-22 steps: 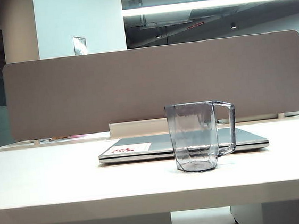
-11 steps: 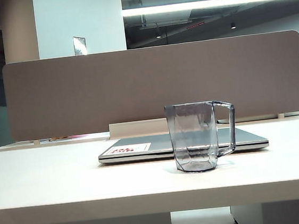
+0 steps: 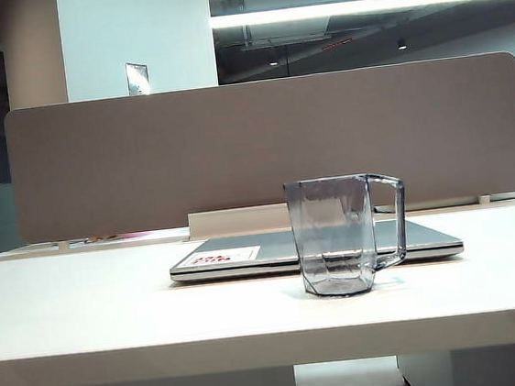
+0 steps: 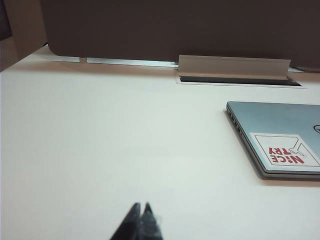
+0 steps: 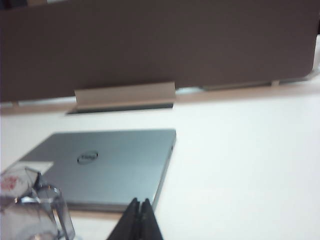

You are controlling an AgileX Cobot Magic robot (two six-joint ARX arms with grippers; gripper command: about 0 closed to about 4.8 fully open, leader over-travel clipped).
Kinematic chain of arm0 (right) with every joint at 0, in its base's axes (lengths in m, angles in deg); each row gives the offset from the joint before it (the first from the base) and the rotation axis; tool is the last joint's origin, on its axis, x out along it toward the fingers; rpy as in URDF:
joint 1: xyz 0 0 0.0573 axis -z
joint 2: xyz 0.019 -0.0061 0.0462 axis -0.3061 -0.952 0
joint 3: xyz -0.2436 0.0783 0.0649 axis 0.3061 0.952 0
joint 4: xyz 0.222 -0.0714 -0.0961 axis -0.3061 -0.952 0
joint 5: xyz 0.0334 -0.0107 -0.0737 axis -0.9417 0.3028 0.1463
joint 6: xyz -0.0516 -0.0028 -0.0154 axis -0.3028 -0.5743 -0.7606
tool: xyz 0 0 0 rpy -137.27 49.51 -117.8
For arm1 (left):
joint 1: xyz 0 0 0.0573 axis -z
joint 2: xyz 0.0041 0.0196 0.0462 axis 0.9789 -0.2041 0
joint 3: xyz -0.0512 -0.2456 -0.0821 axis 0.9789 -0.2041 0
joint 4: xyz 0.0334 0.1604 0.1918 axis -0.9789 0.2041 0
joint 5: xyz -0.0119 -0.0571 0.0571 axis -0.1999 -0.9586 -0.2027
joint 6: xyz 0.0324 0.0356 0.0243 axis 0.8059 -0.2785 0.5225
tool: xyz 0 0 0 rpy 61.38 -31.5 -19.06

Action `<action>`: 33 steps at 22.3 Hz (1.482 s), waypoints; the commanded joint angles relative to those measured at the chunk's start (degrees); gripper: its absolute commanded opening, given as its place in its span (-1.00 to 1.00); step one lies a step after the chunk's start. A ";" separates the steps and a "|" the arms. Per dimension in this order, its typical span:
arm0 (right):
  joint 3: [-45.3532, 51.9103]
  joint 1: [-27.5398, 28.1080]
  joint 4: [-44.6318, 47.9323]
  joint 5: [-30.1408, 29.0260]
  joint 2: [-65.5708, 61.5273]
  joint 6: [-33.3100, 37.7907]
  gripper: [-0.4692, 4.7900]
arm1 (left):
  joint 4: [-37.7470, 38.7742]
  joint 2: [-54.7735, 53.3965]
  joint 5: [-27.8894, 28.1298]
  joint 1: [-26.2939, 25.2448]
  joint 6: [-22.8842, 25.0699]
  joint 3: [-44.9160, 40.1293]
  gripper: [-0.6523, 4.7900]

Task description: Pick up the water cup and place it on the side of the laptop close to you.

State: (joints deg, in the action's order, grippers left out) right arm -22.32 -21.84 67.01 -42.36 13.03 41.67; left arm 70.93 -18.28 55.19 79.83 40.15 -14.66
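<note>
**Water cup set upright at the laptop's near edge**

One water cup (image 3: pixel 340 236) is seen in the exterior view, upright on the white table (image 3: pixel 86 312), right of frame centre, its angular handle turned to the right. One closed laptop (image 3: pixel 236 256) lies flat just behind it, partly covered by the cup; a white-and-red sticker (image 3: pixel 223 256) is seen at the lid's left corner. A grey divider panel (image 3: pixel 143 159) stands along the back. No gripper is shown in this view.

In the left wrist view, the left gripper (image 4: pixel 140 209) is seen low in the frame with its fingertips pressed together, nothing between them, above bare table. The laptop's stickered corner (image 4: pixel 282 155) lies at the right; the cup is not shown.

In the right wrist view, the right gripper (image 5: pixel 139 203) is likewise clenched on nothing, at the bottom centre. The round lid logo (image 5: pixel 87 158) is shown whole only here, and the cup (image 5: pixel 30 210) appears blurred at the lower left, in front of the laptop (image 5: pixel 120 165).
</note>
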 commanded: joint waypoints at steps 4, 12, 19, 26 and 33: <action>0.37 0.11 -1.14 4.26 1.20 0.17 -0.83 | -0.76 -0.07 -0.20 0.07 -0.11 0.09 -0.77; 0.35 0.02 -6.75 5.11 1.20 -4.52 -0.83 | -0.76 -0.07 -0.20 0.07 -0.11 0.07 -0.77; 0.35 1.51 -7.52 7.85 1.20 -5.73 -0.83 | -0.76 -0.07 -0.20 0.07 -0.11 0.09 -0.77; 0.35 1.55 -7.52 6.54 1.20 -5.70 -0.83 | -0.74 -0.07 -0.20 0.07 -0.11 0.07 -0.77; 0.35 1.57 -7.98 6.56 1.20 -5.73 -0.82 | -0.74 -0.07 -0.20 0.07 -0.11 0.07 -0.77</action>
State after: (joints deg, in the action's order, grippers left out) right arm -22.32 -20.31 58.69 -35.72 14.14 36.14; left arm 70.93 -18.28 55.19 79.83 40.15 -14.66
